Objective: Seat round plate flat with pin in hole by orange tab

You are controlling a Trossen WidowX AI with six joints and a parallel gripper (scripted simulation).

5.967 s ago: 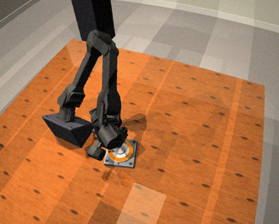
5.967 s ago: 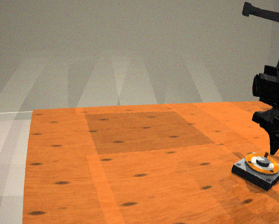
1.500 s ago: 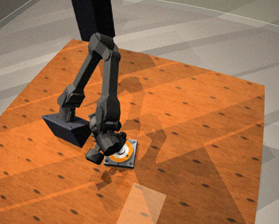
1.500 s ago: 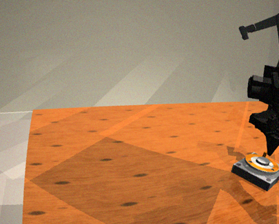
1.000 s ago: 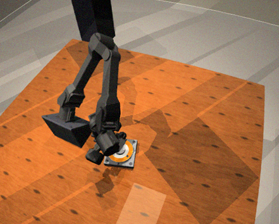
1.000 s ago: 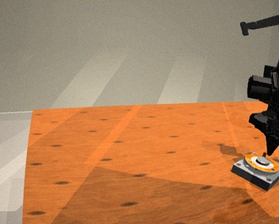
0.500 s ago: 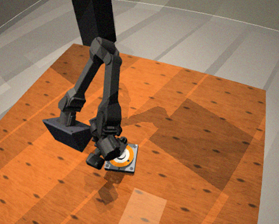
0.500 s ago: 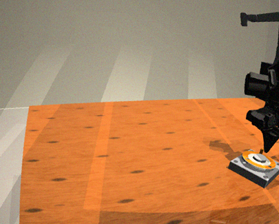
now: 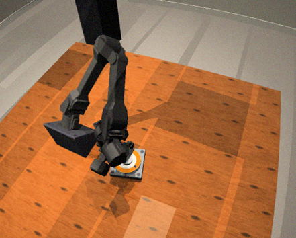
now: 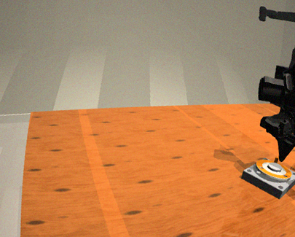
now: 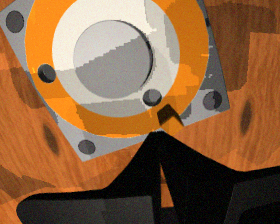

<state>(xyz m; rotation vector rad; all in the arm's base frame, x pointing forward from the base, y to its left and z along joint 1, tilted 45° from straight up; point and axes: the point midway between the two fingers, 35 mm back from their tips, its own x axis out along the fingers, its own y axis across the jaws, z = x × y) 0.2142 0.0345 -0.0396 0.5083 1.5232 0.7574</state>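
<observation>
One round plate, a smooth orange ring around a white disc, sits on a single pale grey post over a square grey metal-looking base on the knotty wooden table, just in front of the arm's mount. Two dark holes show in the plate and three in the base corners. The matte black gripper is pressed together on nothing, its pointed tip at the plate's orange rim.

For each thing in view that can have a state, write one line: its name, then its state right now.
Gripper: shut, holding nothing, tip at the plate's rim by the tab.
Round plate: on the post.
Orange tab: at the plate's near edge, by the fingertips.
Post: through the plate's centre.
Base: flat on the table.
</observation>
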